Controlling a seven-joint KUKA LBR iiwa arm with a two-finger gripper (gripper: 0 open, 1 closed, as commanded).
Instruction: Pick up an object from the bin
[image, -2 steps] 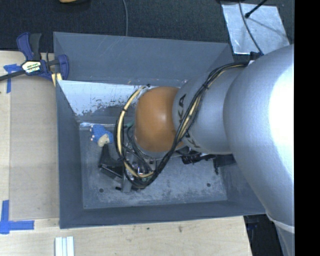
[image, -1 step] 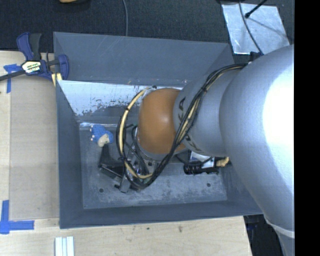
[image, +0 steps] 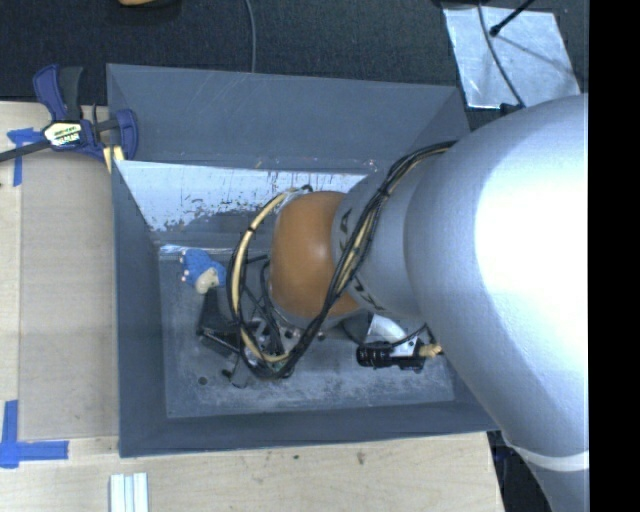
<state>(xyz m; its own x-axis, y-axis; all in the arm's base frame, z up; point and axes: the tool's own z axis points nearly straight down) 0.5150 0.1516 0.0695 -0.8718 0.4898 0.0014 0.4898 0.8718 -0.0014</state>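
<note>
Blue-and-cream bit (image: 200, 270) is sitting back-left. Black pieces (image: 215, 335) mid-bin are parts of the gripper (image: 258, 348), which is hanging low; can't tell if it's spread or closed. The black piece (image: 392, 356) further right is part of the gripper too.

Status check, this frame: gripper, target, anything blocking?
Gripper low on bin floor. No hold visible. Blue-and-cream thing apart, back left. Orange wrist cover hides the contact.

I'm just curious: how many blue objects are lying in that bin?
1: a small blue object, upper left in the bin; the arm may hide more.
</note>
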